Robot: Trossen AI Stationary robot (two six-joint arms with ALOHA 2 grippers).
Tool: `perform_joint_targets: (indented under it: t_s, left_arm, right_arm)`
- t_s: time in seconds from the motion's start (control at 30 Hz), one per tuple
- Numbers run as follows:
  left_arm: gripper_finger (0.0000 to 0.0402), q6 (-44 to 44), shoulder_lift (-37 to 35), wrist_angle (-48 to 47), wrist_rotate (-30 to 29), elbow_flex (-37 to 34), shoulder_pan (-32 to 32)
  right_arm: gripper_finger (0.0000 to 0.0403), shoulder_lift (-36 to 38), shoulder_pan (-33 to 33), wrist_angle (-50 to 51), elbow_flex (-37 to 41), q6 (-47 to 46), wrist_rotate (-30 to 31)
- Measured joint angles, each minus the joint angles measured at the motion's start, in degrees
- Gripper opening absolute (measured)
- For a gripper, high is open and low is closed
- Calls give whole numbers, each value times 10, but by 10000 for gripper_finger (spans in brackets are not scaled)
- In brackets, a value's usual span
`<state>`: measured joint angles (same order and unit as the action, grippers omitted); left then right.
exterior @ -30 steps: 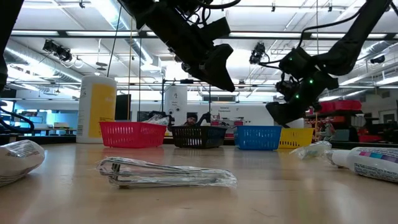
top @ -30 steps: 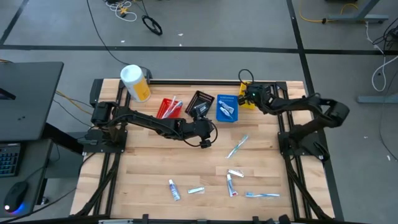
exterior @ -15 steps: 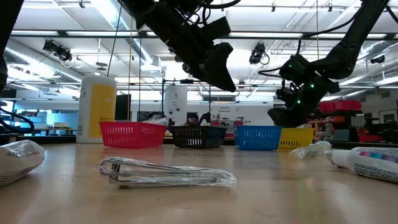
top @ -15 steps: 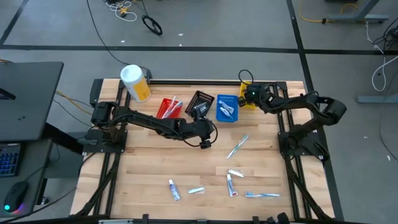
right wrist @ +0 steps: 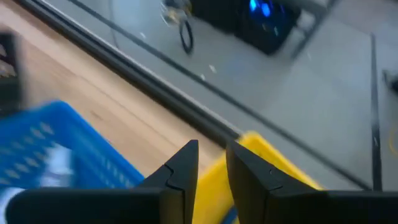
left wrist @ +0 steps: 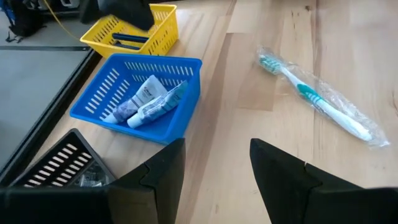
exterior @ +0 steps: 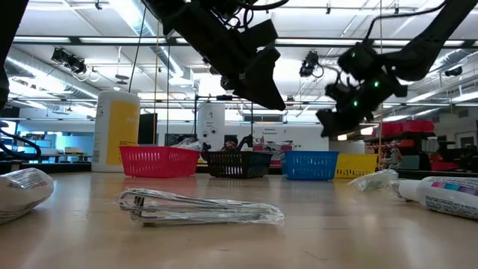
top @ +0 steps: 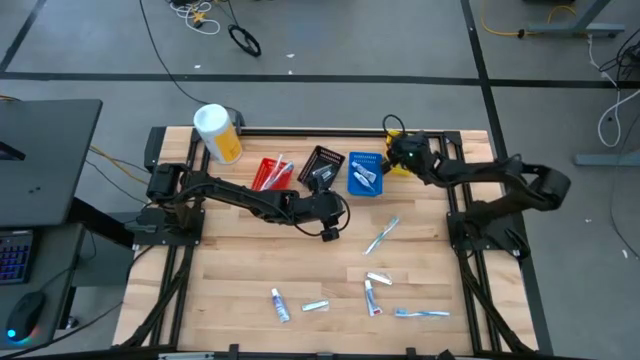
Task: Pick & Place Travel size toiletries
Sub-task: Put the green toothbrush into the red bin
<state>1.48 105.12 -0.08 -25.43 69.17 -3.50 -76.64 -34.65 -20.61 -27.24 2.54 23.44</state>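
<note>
Several wrapped toiletries lie flat on the wooden table: a teal-and-white toothbrush (top: 382, 236) (left wrist: 317, 99) at mid table, and small tubes (top: 376, 290) (top: 281, 305) and another toothbrush (top: 421, 313) toward the near edge. Tubes (left wrist: 148, 101) lie in the blue bin (top: 365, 172). A dark slim item (left wrist: 129, 40) lies in the yellow bin (top: 399, 165). My left gripper (top: 329, 229) (left wrist: 216, 168) is open and empty above mid table, left of the toothbrush. My right gripper (top: 394, 150) (right wrist: 211, 163) hovers above the yellow bin, empty, with its fingers a narrow gap apart.
The red bin (top: 270, 173), black bin (top: 320, 163), blue bin and yellow bin stand in a row along the far side. A big yellow canister with a white lid (top: 218, 135) stands at the far left corner. Bare wood lies between the bins and the near toiletries.
My right gripper has dipped slightly over the yellow bin, then risen and tipped, staying above that bin. My left gripper has kept still, and the toiletries on the table have not moved.
</note>
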Motion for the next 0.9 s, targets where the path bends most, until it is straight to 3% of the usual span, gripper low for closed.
perform_joint_targets:
  t_s: [0.23, 0.3, 0.47, 0.57, 0.9]
  left_arm:
    - [189, 50, 0, 0, 9, 0, 0]
    - [189, 71, 0, 0, 9, 0, 0]
    - [189, 109, 0, 0, 12, 0, 0]
    - [189, 124, 0, 0, 12, 0, 0]
    - [189, 133, 0, 0, 41, 0, 0]
  right_arm:
    - [90, 98, 75, -1, 0, 20, -24]
    - [90, 121, 91, 1, 0, 20, -80]
    - [90, 163, 122, 32, 0, 48, -284]
    - [90, 177, 138, 57, 0, 50, -349]
    - [90, 189, 176, 206, 0, 74, -356]
